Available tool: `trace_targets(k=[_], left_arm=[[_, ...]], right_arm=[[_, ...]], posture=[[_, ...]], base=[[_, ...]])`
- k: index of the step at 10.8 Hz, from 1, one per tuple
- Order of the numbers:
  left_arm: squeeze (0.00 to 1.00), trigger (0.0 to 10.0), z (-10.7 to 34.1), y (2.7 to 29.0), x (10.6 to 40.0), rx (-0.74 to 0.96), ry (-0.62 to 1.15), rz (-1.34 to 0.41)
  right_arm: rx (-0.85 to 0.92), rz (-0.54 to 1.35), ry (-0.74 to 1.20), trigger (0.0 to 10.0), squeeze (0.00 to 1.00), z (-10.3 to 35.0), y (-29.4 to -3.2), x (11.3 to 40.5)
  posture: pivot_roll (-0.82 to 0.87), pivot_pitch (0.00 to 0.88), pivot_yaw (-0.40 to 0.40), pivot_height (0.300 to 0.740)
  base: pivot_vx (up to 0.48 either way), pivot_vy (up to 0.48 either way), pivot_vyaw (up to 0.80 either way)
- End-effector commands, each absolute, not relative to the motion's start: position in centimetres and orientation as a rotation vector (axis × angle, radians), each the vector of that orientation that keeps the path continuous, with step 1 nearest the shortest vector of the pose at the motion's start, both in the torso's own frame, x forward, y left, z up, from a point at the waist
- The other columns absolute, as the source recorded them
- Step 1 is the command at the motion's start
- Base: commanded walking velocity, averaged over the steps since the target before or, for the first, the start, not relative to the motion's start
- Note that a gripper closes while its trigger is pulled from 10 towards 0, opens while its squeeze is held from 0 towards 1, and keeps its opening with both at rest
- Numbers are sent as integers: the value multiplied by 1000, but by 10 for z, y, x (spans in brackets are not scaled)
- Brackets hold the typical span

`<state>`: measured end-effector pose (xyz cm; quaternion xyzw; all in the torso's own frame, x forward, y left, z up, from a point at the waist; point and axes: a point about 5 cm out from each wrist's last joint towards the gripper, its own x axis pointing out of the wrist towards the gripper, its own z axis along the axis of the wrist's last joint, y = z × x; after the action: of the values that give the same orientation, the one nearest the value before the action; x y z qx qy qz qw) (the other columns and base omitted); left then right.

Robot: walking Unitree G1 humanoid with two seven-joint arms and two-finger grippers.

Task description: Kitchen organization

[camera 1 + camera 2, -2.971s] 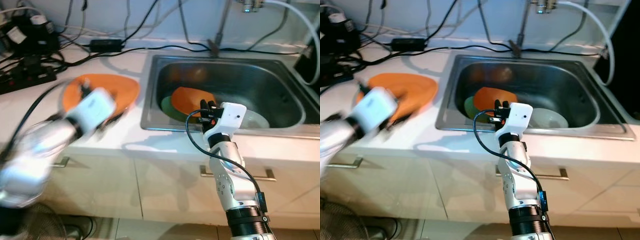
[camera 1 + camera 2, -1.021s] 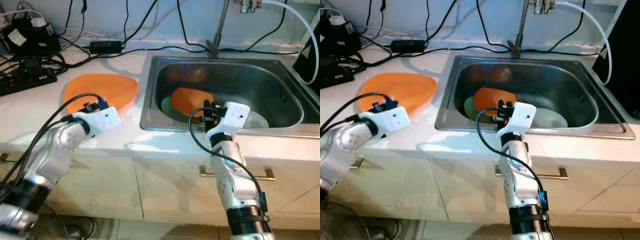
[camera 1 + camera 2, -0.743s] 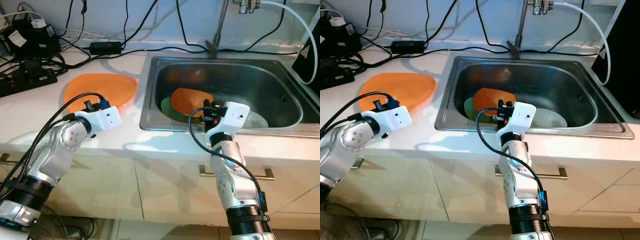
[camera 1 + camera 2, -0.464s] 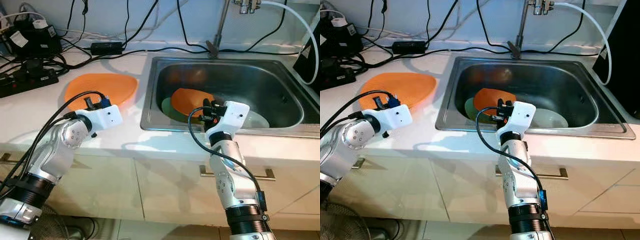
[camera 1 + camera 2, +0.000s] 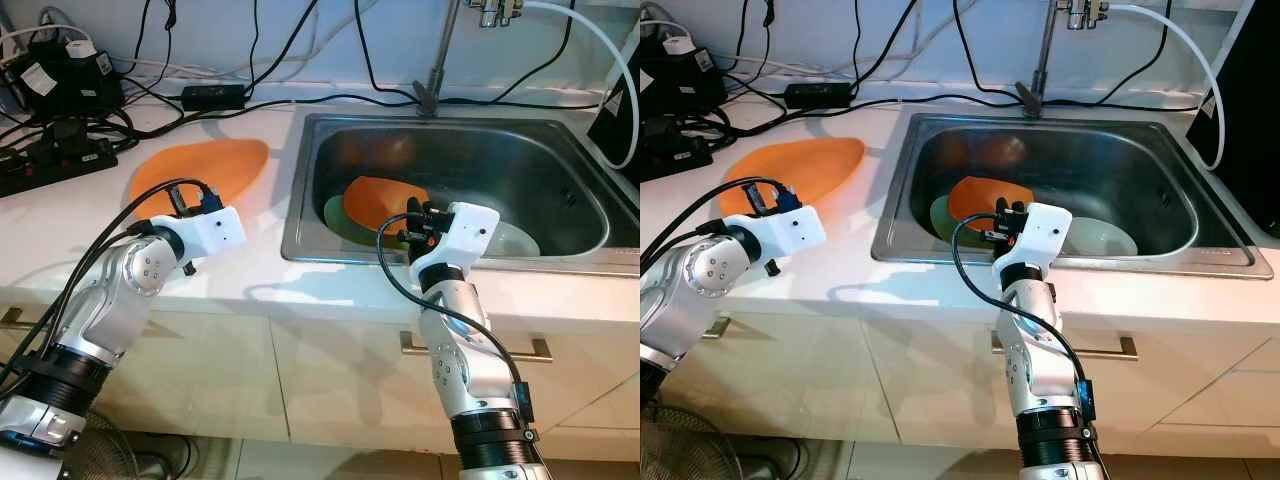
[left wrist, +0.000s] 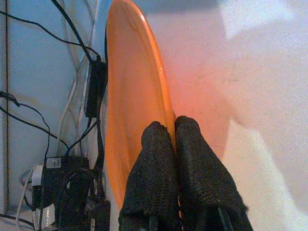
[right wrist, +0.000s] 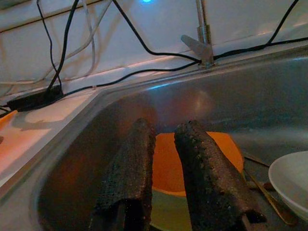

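An orange plate [image 5: 208,166] sits on the white counter left of the sink, tilted with its near rim raised. My left gripper [image 6: 174,128] is shut on that rim, the two fingers pinching it from either side. In the steel sink [image 5: 440,262] lie a second orange plate [image 5: 385,195] on a green plate [image 5: 334,214], with a white bowl [image 5: 516,241] beside them. My right gripper [image 7: 166,129] hovers open at the sink's front edge, pointing at the orange plate [image 7: 192,161] in the sink and holding nothing.
Power strips and tangled cables [image 5: 55,150] crowd the counter's back left, with a black adapter [image 5: 212,95] behind the plate. The faucet [image 5: 437,60] and a white hose [image 5: 600,50] stand behind the sink. Cabinet drawers with handles [image 5: 475,347] run below the counter.
My left arm swung in over the counter, settled at the orange plate's near rim, and now that rim is tipped up off the counter. The right arm has stayed put.
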<state>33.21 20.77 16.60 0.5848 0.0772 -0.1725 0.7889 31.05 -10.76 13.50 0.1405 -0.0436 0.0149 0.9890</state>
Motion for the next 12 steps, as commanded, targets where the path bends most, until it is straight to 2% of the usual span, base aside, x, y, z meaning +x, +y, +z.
trace_targets(k=[1,4,5,6,8,9,10,12], left_arm=[[0,0,147,205,328,1259,227,-413],[0,0,154,200,330,1313,160,-390],[0,0,175,192,337,1360,-5,-314],[0,10000,188,183,340,1350,-100,-272],[0,10000,190,168,339,1323,-168,-293],[0,10000,190,161,338,1317,-203,-309],[0,10000,189,156,338,1317,-224,-324],[0,10000,189,144,338,1306,-269,-360]], right_arm=[[291,25,-70,10000,0,134,-107,312],[290,23,-70,10000,0,134,-107,312],[289,22,-69,10000,0,134,-107,312],[285,26,-74,10000,0,136,-106,313],[284,28,-88,10000,0,142,-107,317],[298,33,-108,10000,216,150,-108,320],[323,39,-123,10000,1000,156,-107,323],[430,51,-141,10000,1000,172,-108,331]], posture=[[-38,4,12,740],[-37,5,13,740],[-37,5,13,740],[-37,5,13,740],[-43,0,15,740],[-43,0,15,740],[-45,0,13,740],[-44,0,13,740]], base=[[0,0,0],[0,0,0],[0,0,0],[0,0,0],[0,0,0],[0,0,0],[0,0,0],[0,0,0]])
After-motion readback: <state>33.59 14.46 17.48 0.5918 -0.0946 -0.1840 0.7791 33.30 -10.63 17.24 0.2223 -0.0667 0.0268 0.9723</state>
